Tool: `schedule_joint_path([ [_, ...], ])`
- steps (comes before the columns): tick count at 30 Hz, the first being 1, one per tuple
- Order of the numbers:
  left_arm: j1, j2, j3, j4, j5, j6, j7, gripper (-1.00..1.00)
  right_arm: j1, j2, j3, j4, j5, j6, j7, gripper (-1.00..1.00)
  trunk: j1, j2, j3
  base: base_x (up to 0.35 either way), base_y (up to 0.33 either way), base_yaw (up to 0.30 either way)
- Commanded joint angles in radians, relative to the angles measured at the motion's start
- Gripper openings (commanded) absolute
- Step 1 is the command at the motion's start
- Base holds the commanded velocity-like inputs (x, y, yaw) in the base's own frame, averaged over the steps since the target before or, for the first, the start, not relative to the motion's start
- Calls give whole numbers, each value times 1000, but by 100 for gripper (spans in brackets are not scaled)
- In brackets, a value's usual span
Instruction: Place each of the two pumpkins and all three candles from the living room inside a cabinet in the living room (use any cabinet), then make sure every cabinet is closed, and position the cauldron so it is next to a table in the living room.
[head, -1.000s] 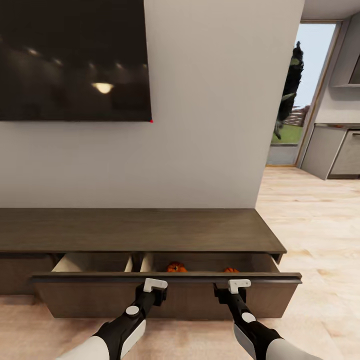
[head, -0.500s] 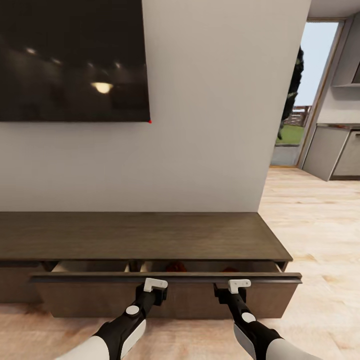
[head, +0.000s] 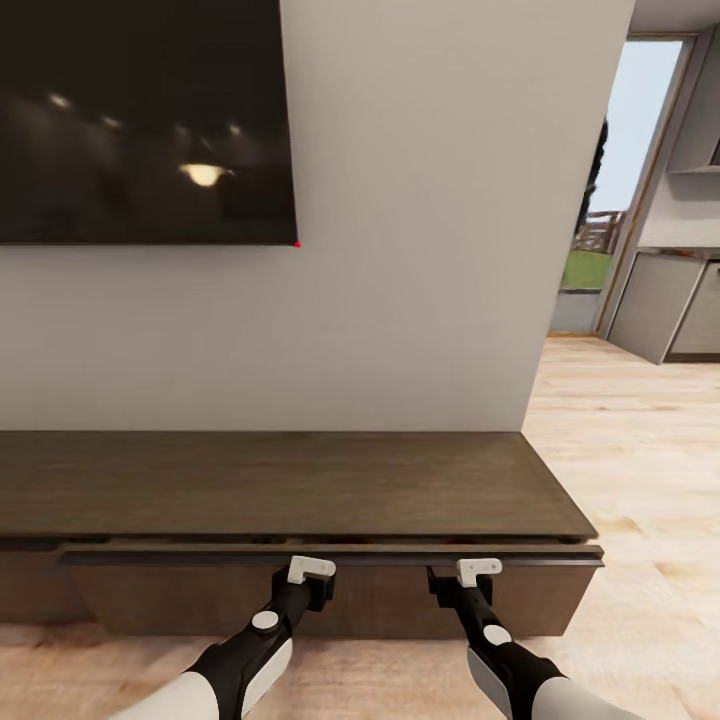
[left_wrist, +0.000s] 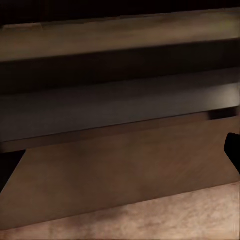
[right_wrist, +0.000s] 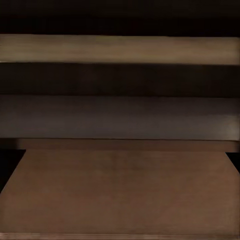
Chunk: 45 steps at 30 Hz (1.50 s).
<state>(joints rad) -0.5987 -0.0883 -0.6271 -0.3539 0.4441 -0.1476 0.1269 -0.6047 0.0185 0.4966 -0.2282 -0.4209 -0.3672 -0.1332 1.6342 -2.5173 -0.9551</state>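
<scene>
Cabinet (head: 300, 485) drawer (head: 330, 590) is nearly shut, pressed by both claws (head: 311, 568) (head: 478, 567); their opening cannot be told.

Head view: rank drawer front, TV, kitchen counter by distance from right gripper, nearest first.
From the right gripper:
1. Drawer front of the cabinet: right at the fingertips.
2. TV: on the wall, up and left.
3. Kitchen counter: through the opening, far right.
</scene>
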Motion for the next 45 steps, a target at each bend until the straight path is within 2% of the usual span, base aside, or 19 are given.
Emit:
schedule_joint_path([
  [1,-1,0,-9,0,5,-4,7,100,-1,0,13,0,-1,-3,-6,100,0,0,-1,122,0,0],
  [14,-1,1,-10,-6,9,-5,5,100,-1,1,13,0,-1,-3,-6,100,0,0,-1,47,0,0],
  [30,-1,1,-11,-7,8,-4,5,100,-1,1,13,0,-1,-3,-6,100,0,0,-1,-285,0,0],
  [45,-1,2,-11,-8,10,-4,5,100,-1,1,13,0,-1,-3,-6,100,0,0,-1,-118,0,0],
])
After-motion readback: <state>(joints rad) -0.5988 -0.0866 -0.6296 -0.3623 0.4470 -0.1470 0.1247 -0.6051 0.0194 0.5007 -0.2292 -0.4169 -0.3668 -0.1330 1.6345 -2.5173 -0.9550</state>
